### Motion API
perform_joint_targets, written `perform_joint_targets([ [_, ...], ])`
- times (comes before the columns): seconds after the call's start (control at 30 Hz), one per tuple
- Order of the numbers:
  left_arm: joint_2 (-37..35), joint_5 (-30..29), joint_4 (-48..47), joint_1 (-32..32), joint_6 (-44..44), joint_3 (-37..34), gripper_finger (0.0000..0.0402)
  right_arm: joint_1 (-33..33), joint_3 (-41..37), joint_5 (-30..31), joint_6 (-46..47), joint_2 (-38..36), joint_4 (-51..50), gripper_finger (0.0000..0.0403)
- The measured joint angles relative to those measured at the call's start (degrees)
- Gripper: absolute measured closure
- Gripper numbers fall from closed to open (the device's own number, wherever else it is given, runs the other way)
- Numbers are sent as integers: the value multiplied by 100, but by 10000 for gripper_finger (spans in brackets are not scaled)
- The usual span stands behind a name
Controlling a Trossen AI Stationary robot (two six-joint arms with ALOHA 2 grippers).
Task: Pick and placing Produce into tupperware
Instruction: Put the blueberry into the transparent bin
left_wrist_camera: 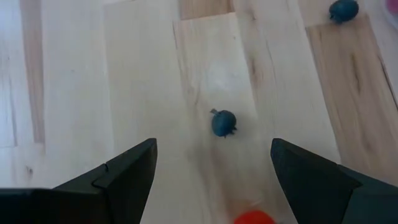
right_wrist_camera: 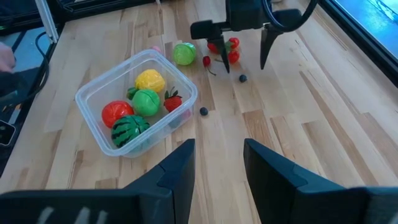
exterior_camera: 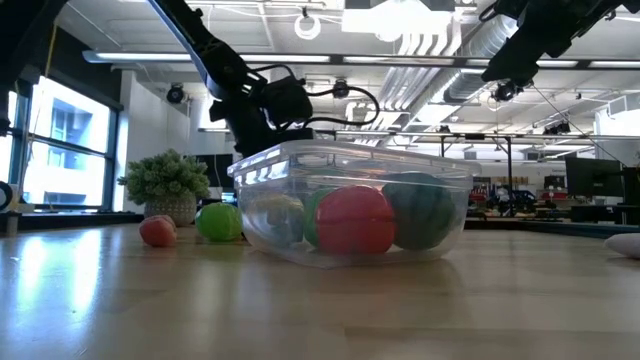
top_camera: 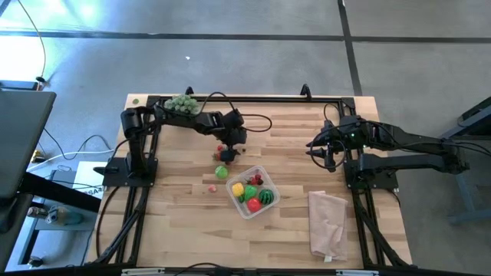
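Observation:
The clear tupperware point(top_camera: 253, 192) point(right_wrist_camera: 137, 102) point(exterior_camera: 350, 215) stands on the table and holds a yellow fruit point(right_wrist_camera: 150, 80), a green one point(right_wrist_camera: 146, 101), a red one point(right_wrist_camera: 115, 113), a strawberry-like piece point(right_wrist_camera: 173, 101) and the striped watermelon ball point(right_wrist_camera: 129, 129). Loose on the wood lie a green ball point(top_camera: 221, 172) point(right_wrist_camera: 183, 54), red tomatoes point(right_wrist_camera: 230, 50) and two blue berries point(left_wrist_camera: 223, 122) point(left_wrist_camera: 343, 9). My left gripper point(left_wrist_camera: 211, 168) point(right_wrist_camera: 244, 59) is open, pointing down above the nearer berry and the red pieces. My right gripper point(right_wrist_camera: 217, 171) point(top_camera: 322, 149) is open, raised near the right side.
The grey-green bushy ball point(top_camera: 182, 103) point(exterior_camera: 165, 180) sits near the table's far left edge. A pale pinkish bag point(top_camera: 328, 222) lies toward the near right corner. A small pink piece point(top_camera: 212, 188) point(exterior_camera: 157, 231) rests left of the tupperware. Bare wood lies between the tupperware and the right arm.

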Motion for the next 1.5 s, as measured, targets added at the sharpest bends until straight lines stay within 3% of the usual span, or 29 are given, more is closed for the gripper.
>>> perform_joint_targets([
  [0.2, 0, -17, 164, -149, -49, 0, 105, 0, 0, 0, 0, 0, 0, 274],
  [0.5, 0, -63, 241, -309, -73, 0, 177, 2, 0, 0, 0, 0, 0, 274],
  [0.73, 0, -278, 297, -304, -323, 0, 209, 2, 0, 0, 0, 0, 0, 274],
  [1.5, 372, -345, 297, -294, -637, 153, 211, 1, 0, 1, 0, -1, 0, 274],
])
